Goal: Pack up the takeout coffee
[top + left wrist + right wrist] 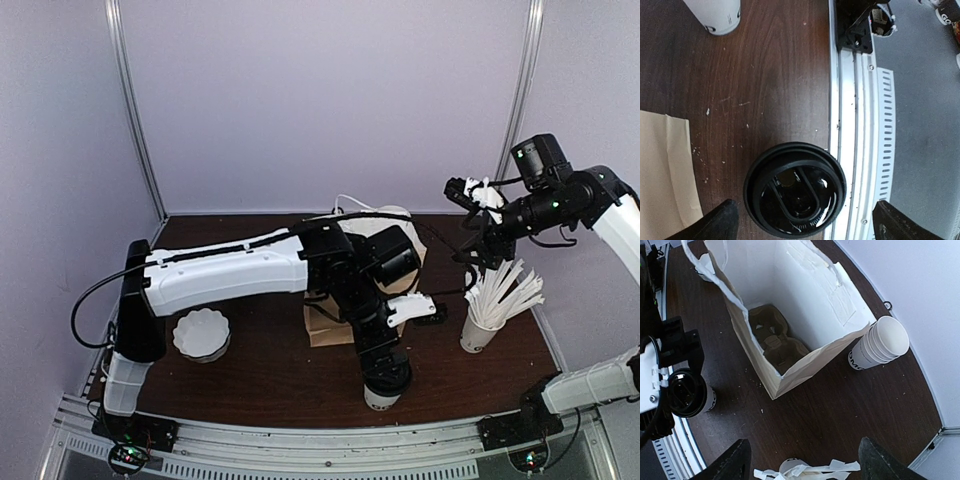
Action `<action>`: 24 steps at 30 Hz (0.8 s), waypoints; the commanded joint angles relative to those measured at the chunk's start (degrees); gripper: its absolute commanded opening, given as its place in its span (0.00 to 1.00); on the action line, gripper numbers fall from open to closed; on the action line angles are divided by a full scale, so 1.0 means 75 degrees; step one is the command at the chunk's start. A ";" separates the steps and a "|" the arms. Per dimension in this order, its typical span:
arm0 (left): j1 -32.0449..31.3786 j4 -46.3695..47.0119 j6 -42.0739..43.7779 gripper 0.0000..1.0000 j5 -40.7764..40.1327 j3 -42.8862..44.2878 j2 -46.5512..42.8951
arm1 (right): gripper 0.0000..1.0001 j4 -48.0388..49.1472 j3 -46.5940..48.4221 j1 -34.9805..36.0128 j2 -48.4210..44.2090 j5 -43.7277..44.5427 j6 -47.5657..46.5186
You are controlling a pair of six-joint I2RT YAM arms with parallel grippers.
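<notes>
Coffee (381,399) upright at near edge of table (765,75), black lid (795,187) on, just beside rail (850,125). Left gripper (810,220) directly above it, fingers (717,222) spread wide either side of lid, clear of it, gripping nothing. Right gripper (805,460) high over right side, jaws apart, empty. Bag (810,290) open mid-table, carrier (775,342) inside. Cup stack (880,345) just beside bag; stick cup (480,330) at right.
</notes>
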 commanded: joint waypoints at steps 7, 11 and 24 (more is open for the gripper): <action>-0.0099 -0.1340 0.1578 0.97 0.0714 0.0901 -0.2912 | 0.84 -0.1398 -0.0846 0.0573 -0.0133 -0.1555 -0.1220; 0.0106 -0.1186 0.1726 0.98 -0.0622 0.0435 -0.3740 | 0.87 -0.1226 -0.1003 0.1550 0.0067 -0.1411 -0.1193; 0.2898 -0.0136 -0.0587 0.97 -0.1491 -0.0476 -0.4176 | 0.91 -0.0228 -0.1153 0.4340 0.1505 -0.0001 -0.0512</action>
